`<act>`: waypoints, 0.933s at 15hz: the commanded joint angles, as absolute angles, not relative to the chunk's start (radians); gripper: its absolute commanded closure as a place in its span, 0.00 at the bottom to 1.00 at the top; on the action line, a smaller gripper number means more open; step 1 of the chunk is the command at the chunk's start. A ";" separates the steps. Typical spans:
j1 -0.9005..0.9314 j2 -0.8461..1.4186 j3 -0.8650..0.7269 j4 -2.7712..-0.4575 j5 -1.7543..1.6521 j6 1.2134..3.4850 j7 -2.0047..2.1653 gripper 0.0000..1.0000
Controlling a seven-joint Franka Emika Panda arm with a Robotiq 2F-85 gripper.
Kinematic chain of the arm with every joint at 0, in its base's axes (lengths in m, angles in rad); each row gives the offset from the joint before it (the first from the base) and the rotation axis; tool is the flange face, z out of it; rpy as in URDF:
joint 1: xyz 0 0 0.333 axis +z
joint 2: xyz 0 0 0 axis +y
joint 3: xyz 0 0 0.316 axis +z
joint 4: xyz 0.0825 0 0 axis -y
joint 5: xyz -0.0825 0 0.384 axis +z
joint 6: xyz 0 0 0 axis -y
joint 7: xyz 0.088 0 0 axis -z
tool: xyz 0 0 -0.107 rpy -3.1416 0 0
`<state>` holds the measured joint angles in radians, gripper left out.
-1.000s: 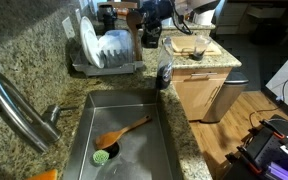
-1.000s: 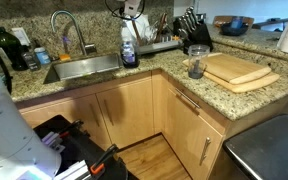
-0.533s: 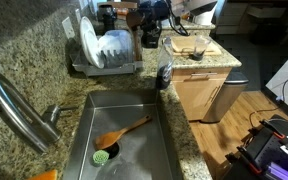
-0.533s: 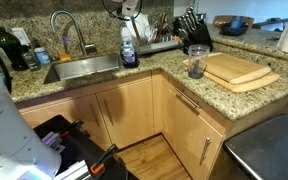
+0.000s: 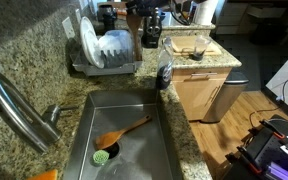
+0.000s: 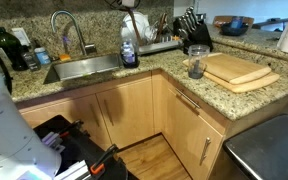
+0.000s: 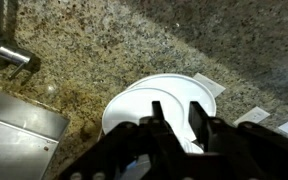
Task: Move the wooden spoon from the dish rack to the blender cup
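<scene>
Jaws are at the top of the wooden spoon in the dish rack (image 5: 109,68); can't tell if they're clamping anything. Wooden spoon (image 6: 164,24) is seemingly standing among utensils at the rack's end. It's light, stiff and smooth, so you're aiming to pinch high on the handle, squarely.

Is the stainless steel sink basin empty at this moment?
No, an orange-tan wooden spoon and a green scrubber lie in the stainless steel sink.
</scene>
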<state>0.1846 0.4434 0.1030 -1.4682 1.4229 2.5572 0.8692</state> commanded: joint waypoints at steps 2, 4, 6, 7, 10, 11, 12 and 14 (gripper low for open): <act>0.176 0.425 0.081 -1.480 1.339 2.605 0.850 0.88; 0.169 0.436 0.095 -1.463 1.338 2.591 0.867 0.88; 0.167 0.436 0.089 -1.465 1.320 2.601 0.867 0.78; 0.167 0.436 0.088 -1.466 1.317 2.602 0.867 0.44; 0.165 0.440 0.085 -1.467 1.313 2.597 0.893 0.25; 0.162 0.441 0.086 -1.467 1.315 2.589 0.898 0.30; 0.164 0.443 0.082 -1.469 1.308 2.595 0.910 0.61; 0.163 0.448 0.075 -1.472 1.295 2.598 0.936 0.58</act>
